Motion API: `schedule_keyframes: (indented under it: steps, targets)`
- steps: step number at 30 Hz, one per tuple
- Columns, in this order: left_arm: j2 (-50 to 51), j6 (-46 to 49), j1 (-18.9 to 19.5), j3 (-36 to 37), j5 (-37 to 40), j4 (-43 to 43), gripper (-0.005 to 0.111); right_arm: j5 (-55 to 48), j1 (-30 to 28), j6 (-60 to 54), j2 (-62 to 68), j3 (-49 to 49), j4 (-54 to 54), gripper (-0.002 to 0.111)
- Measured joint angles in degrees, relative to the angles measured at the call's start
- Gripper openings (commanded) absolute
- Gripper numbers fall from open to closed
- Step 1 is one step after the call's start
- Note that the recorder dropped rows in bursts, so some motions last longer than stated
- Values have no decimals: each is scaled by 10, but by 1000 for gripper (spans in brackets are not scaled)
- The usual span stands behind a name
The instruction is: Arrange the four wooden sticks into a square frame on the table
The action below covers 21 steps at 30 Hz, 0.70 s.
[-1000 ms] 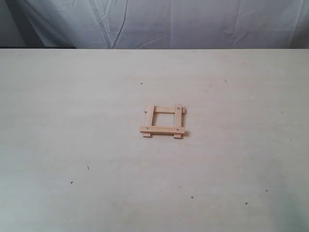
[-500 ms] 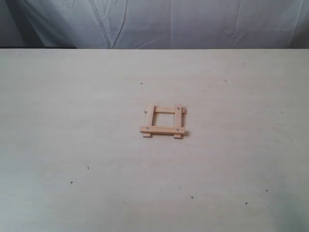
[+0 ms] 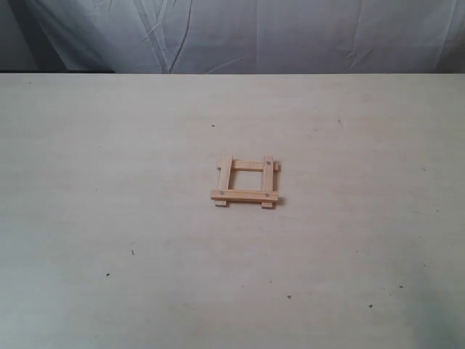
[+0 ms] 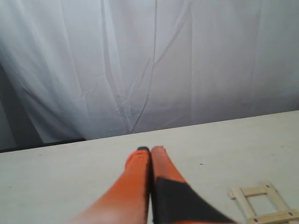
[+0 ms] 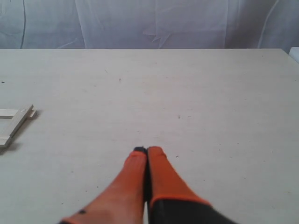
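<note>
The four wooden sticks lie as a small square frame (image 3: 246, 182) in the middle of the cream table (image 3: 109, 182), ends overlapping and sticking out a little at the corners. No arm shows in the exterior view. In the left wrist view my left gripper (image 4: 150, 150) has its orange fingers pressed together, holding nothing, and the frame (image 4: 263, 204) lies off to one side. My right gripper (image 5: 146, 150) is likewise shut and empty above bare tabletop; only a corner of the frame (image 5: 14, 122) shows at that picture's edge.
A white wrinkled cloth backdrop (image 3: 290, 33) hangs behind the table's far edge. A few tiny dark specks (image 3: 107, 274) dot the tabletop.
</note>
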<state>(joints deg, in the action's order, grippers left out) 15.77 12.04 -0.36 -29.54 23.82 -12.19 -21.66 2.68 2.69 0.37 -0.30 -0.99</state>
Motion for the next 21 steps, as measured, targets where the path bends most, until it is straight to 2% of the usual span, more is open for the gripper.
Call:
schedule_keyframes:
  steps: [2, 6, 9, 13, 21]
  targets:
    - [-24, 1, 22, 23, -1, 10, 0, 0, 0, 0, 0, 0, 0, 0]
    - [-65, 1, 32, 94, -13, 24, 0, 1, 0, 0, 0, 0, 0, 0]
    - [-118, 1, 30, 183, -61, 29, 0, 1, 0, 0, 0, 0, 0, 0]
    - [-154, 1, 4, 272, -90, 30, 0, 1, 0, 0, 0, 1, 0, 0]
    - [-154, 1, -11, 293, -90, 30, 0, 1, 0, 0, 0, 2, 3, 0]
